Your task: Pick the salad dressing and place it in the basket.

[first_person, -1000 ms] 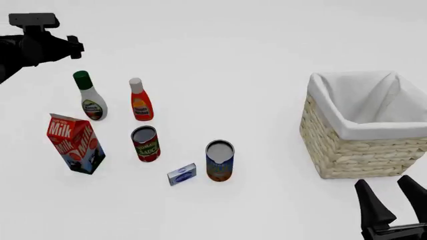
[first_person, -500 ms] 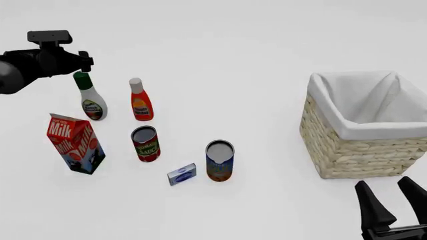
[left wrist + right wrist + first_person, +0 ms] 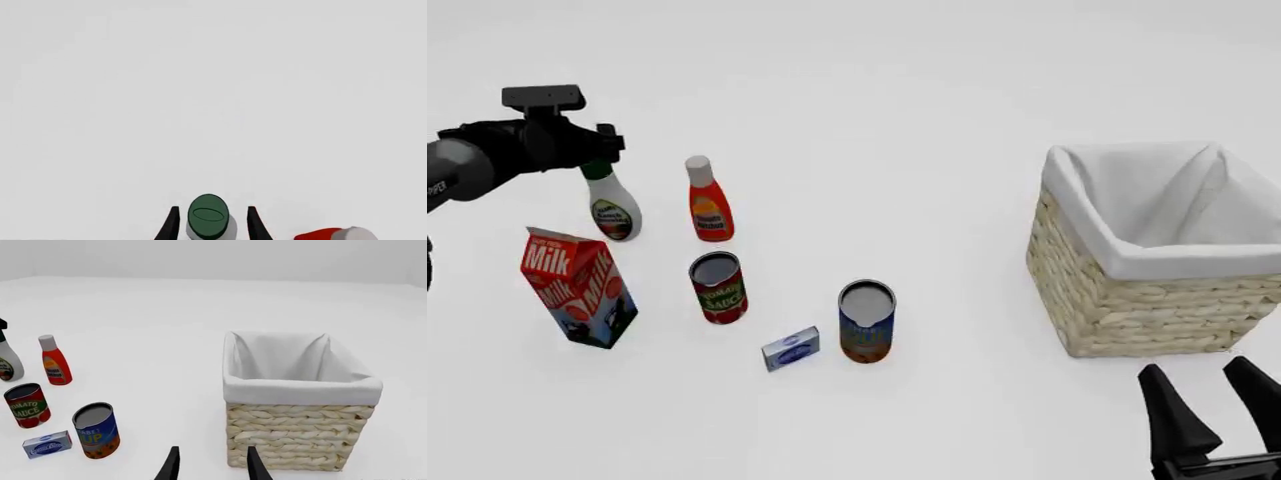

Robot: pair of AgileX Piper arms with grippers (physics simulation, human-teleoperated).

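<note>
Left pincer [image 3: 598, 150] moved rightward, now over salad dressing [image 3: 610, 207] cap, fingers spread either side, not gripping. Right pincer [image 3: 1224, 392] unmoved, open.

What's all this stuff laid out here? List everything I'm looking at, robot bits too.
White salad dressing bottle with green cap: one, far left, cap between the left gripper's fingers.
Red bottle with white cap: one, right of it.
Red-and-blue milk carton: one, near left.
Red tomato sauce can: one, centre-left.
Blue-and-orange can: one, centre.
Small blue-and-white box: one, beside that can.
Straw wicker basket, white lining: one, right.
Left gripper: black, open around the cap.
Right gripper: black, open, near right.
</note>
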